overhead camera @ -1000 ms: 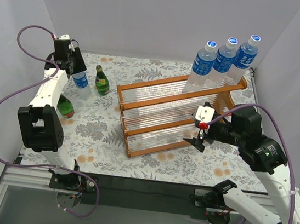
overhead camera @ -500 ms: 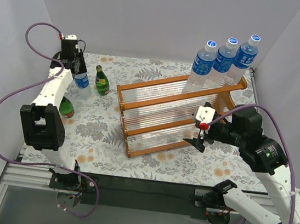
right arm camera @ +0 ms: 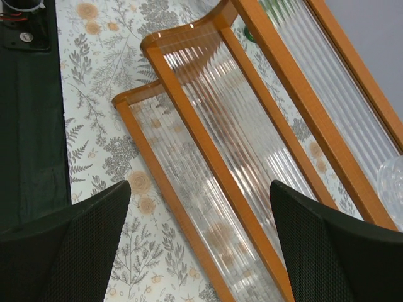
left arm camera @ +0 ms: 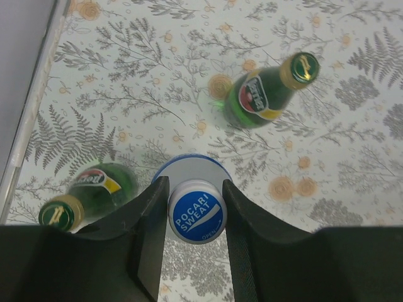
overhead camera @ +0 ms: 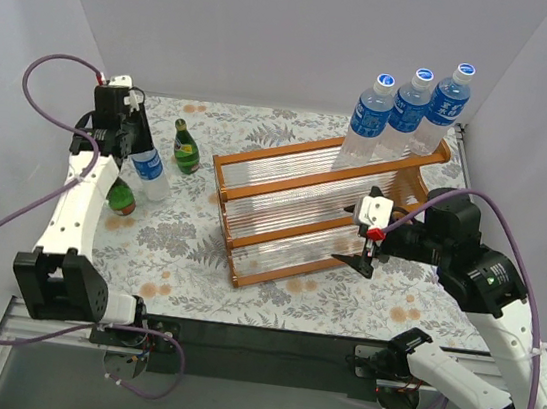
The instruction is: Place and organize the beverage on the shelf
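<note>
Clamping the clear bottle (left arm camera: pixel 196 217) by its cap alone, your left claw (left arm camera: pixel 194 187) risks swinging it into the adjacent green bottle (left arm camera: pixel 104 184); your right claw (right arm camera: pixel 200 201) gapes empty.

"POCARI SWEAT" in white letters on the blue top of the cap (left arm camera: pixel 199 218) of the clear bottle (left arm camera: pixel 189 171). Words on the upper green bottle (left arm camera: pixel 258 100) and the lower green bottle (left arm camera: pixel 94 189) too blurry to read.

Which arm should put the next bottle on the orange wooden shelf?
Right, I'd say, after the left hands the bottle over to it. The left gripper is shut on the white cap of the clear plastic bottle with the blue label. The right gripper hangs open and empty over the orange-brown wooden stepped shelf.
</note>
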Controlling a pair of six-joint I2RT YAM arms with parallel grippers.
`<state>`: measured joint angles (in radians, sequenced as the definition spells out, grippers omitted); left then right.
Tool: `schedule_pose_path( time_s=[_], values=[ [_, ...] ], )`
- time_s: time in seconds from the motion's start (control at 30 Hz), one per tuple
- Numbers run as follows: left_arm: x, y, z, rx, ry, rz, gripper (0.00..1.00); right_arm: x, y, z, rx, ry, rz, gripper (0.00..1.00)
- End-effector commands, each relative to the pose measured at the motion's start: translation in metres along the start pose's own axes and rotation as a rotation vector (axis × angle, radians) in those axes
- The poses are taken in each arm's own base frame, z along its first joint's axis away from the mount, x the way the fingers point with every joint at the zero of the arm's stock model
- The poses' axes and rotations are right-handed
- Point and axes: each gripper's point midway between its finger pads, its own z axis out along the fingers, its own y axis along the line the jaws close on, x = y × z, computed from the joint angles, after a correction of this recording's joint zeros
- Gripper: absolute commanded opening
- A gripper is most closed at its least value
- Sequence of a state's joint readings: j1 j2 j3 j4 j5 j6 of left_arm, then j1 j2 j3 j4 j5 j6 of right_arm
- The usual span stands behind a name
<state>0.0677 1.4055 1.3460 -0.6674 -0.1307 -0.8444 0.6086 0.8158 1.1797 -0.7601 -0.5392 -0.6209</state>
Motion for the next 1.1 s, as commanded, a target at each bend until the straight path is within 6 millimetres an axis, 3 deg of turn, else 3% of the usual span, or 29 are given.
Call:
schedule_pose_path(
  time_s=[0.0,0.3,0.43,0.5,0.67,0.77,0.8,1.07],
  values=[
    [-0.029,-0.023,-0.052,0.145,-0.148,-0.006,0.0,-0.029,0.002,-0.003,-0.052,-0.096,-0.079,0.96],
    [-0.005,-0.057,-0.126,0.409,-0.195,0.033,0.0,-0.059,0.012,0.012,-0.236,-0.22,-0.152,0.95],
    [0.005,-0.069,-0.149,0.511,-0.205,0.033,0.0,-0.085,0.016,0.018,-0.309,-0.281,-0.2,0.95],
    [0.011,-0.072,-0.157,0.548,-0.201,0.039,0.0,-0.09,0.019,0.031,-0.336,-0.265,-0.213,0.95],
    [0.006,-0.07,-0.179,0.559,-0.241,0.054,0.0,-0.109,0.03,0.063,-0.376,-0.237,-0.283,0.94],
    [-0.006,-0.069,-0.194,0.558,-0.275,0.055,0.0,-0.114,0.031,0.082,-0.392,-0.221,-0.277,0.93],
    [-0.013,-0.07,-0.201,0.564,-0.295,0.054,0.0,-0.123,0.027,0.085,-0.377,-0.239,-0.284,0.92],
    [-0.017,-0.079,-0.222,0.639,-0.313,0.07,0.0,-0.16,0.027,0.124,-0.356,-0.286,-0.185,0.91]
  ],
)
